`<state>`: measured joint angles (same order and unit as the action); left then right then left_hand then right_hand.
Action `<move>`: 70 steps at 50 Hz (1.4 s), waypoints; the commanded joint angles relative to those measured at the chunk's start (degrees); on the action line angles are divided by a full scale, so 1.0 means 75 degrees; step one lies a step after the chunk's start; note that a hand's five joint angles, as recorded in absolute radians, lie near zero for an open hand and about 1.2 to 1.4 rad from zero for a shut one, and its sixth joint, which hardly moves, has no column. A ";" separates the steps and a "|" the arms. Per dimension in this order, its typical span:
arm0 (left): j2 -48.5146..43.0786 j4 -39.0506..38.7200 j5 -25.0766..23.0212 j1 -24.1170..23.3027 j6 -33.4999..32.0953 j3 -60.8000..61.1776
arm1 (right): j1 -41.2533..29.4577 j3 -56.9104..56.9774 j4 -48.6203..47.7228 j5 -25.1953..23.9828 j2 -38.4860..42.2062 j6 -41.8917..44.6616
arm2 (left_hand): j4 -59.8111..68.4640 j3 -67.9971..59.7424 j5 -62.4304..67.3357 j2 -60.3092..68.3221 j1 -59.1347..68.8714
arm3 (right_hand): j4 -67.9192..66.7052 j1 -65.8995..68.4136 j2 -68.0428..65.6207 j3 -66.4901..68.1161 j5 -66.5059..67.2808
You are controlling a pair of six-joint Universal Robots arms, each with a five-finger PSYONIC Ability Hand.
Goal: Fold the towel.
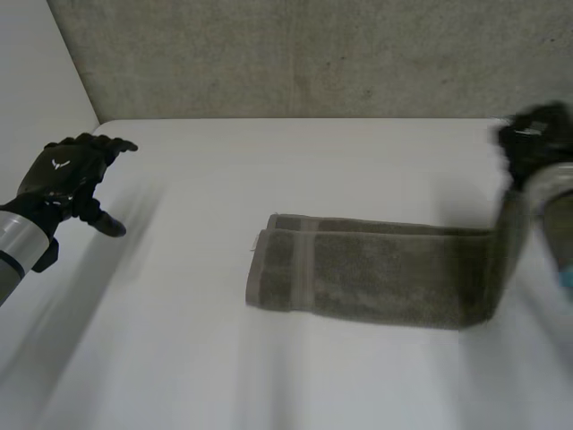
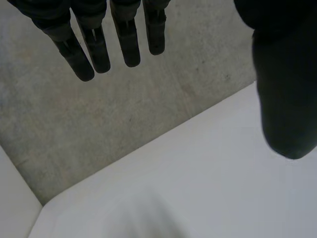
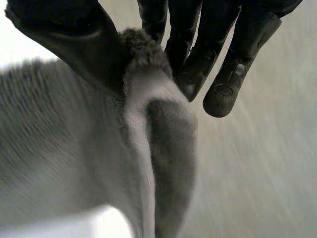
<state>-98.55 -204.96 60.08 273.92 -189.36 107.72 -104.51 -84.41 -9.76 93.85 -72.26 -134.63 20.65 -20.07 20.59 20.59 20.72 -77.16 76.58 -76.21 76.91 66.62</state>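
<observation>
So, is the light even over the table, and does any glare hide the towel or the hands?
Head view: the table is evenly lit, without glare; the towel, the left hand and the right hand stand out dark. Right wrist view: light falls on the towel pinched by the right hand. Left wrist view: no glare on the table.

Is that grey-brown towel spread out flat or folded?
Folded into a long strip: the grey-brown terry towel shows stacked layers at its free end, while the black right hand holds its other end off the white table.
</observation>
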 commanded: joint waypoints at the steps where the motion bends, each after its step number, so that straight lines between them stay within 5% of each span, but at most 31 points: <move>1: -0.0009 0.0000 0.0086 -0.0615 0.0006 -0.0160 | -0.3474 0.0286 -0.0094 -0.0266 0.1158 -0.0589 | -0.0269 0.0193 -0.1595 -0.0261 -0.0279 | -0.0379 0.0456 -0.0506 0.0412 0.0450; 6: -0.0044 0.0000 0.0391 -0.0909 -0.0006 -0.0148 | -0.3877 0.0263 -0.0117 -0.0525 0.2006 -0.0577 | -0.0269 0.0193 -0.1595 -0.0261 -0.0279 | -0.0379 0.0456 -0.0506 0.0412 0.0450; 7: -0.0079 0.0000 0.0484 -0.0991 -0.0017 -0.0159 | -0.3854 0.0239 -0.0128 -0.0618 0.2122 -0.0658 | -0.0269 0.0193 -0.1595 -0.0261 -0.0279 | 0.1279 -0.1201 0.1152 -0.1246 -0.1207; 8: -0.0114 -0.0012 0.0555 -0.1073 -0.0017 -0.0183 | -0.3808 0.0193 -0.0151 -0.0677 0.2077 -0.0729 | -0.0269 0.0193 -0.1595 -0.0261 -0.0279 | 0.6025 -0.5947 0.5898 -0.5992 -0.5953; 9: -0.0114 -0.0012 0.0555 -0.1074 -0.0017 -0.0183 | -0.3807 0.0192 -0.0152 -0.0677 0.2076 -0.0730 | -0.0269 0.0193 -0.1595 -0.0261 -0.0279 | 0.6072 -0.5994 0.5945 -0.6039 -0.6001; 10: -0.0126 -0.0012 0.0602 -0.1166 -0.0029 -0.0206 | -0.3772 0.0099 -0.0198 -0.0689 0.1937 -0.0846 | -0.0269 0.0193 -0.1595 -0.0261 -0.0279 | 0.8954 -0.8877 0.8827 -0.8921 -0.8883; 14: -0.0161 -0.0012 0.0672 -0.1402 -0.0029 -0.0312 | -0.3538 -0.0323 -0.0339 -0.0748 0.1045 -0.1304 | -0.0269 0.0193 -0.1595 -0.0261 -0.0279 | 0.8954 -0.8877 0.8827 -0.8921 -0.8883; 22: -0.0360 -0.0035 0.0941 -0.2057 -0.0053 -0.0592 | -0.1173 -0.1832 0.0115 -0.0736 -0.0571 -0.1878 | -0.0269 0.0193 -0.1595 -0.0261 -0.0279 | 0.8954 -0.8877 0.8827 -0.8921 -0.8883; 28: -0.0548 -0.0035 0.1106 -0.2409 -0.0076 -0.0710 | -0.0596 -0.2562 0.0575 -0.0923 -0.0584 -0.1831 | -0.0269 0.0193 -0.1595 -0.0261 -0.0279 | 0.8226 -0.8148 0.8099 -0.8193 -0.8155; 30: -0.0618 -0.0035 0.1223 -0.2561 -0.0088 -0.0699 | -0.0153 -0.2935 0.0551 -0.1424 -0.0537 -0.1831 | -0.0269 0.0193 -0.1595 -0.0261 -0.0279 | 0.6727 -0.6650 0.6600 -0.6694 -0.6656; 37: -0.0841 -0.0047 0.1305 -0.2679 -0.0100 -0.0675 | 0.0130 -0.3019 0.0505 -0.2212 0.0213 -0.1960 | -0.0247 0.0170 -0.1572 -0.0239 -0.0257 | 0.6566 -0.6488 0.6439 -0.6533 -0.6495; 39: -0.0852 -0.0047 0.1329 -0.2702 -0.0100 -0.0663 | 0.0130 -0.3007 0.0423 -0.2224 0.0307 -0.2030 | -0.0247 0.0170 -0.1572 -0.0239 -0.0257 | 0.6050 -0.5973 0.5923 -0.6017 -0.5979; 41: -0.0852 -0.0047 0.1329 -0.2691 -0.0100 -0.0640 | 0.0142 -0.2867 0.0154 -0.2096 0.0388 -0.2112 | -0.0247 0.0170 -0.1572 -0.0239 -0.0257 | 0.2483 -0.2405 0.2356 -0.2450 -0.2411; 43: -0.0852 -0.0035 0.1329 -0.2679 -0.0100 -0.0617 | 0.0130 -0.2774 0.0130 -0.1991 0.0412 -0.2112 | -0.0247 0.0170 -0.1572 -0.0239 -0.0257 | 0.1285 -0.1207 0.1158 -0.1252 -0.1214; 46: -0.0841 -0.0035 0.1329 -0.2679 -0.0100 -0.0593 | 0.0048 -0.2586 0.0141 -0.1629 0.0482 -0.2112 | -0.0269 0.0193 -0.1595 -0.0261 -0.0279 | -0.0366 0.0444 -0.0493 0.0399 0.0437; 53: -0.0770 -0.0035 0.1317 -0.2620 -0.0100 -0.0558 | -0.0362 -0.2351 0.0012 -0.0759 0.0424 -0.1866 | -0.0269 0.0193 -0.1595 -0.0261 -0.0279 | -0.0379 0.0456 -0.0506 0.0412 0.0450; 61: -0.0619 -0.0035 0.1375 -0.2562 -0.0076 -0.0734 | -0.2389 -0.1132 -0.0093 -0.0642 0.0154 -0.0671 | -0.0269 0.0193 -0.1595 -0.0261 -0.0279 | -0.0379 0.0456 -0.0506 0.0412 0.0450; 70: -0.0302 -0.0035 0.1633 -0.2550 0.0006 -0.0769 | -0.4909 0.0579 0.0212 -0.0630 0.2522 0.0513 | -0.0314 0.0237 -0.1640 -0.0306 -0.0324 | -0.0379 0.0456 -0.0506 0.0412 0.0450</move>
<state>-102.05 -205.22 70.92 254.94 -189.61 102.02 -130.99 -86.72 -9.82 89.06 -64.37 -135.55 20.63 -20.07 20.58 20.59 20.70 -77.05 74.40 -71.32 76.83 65.37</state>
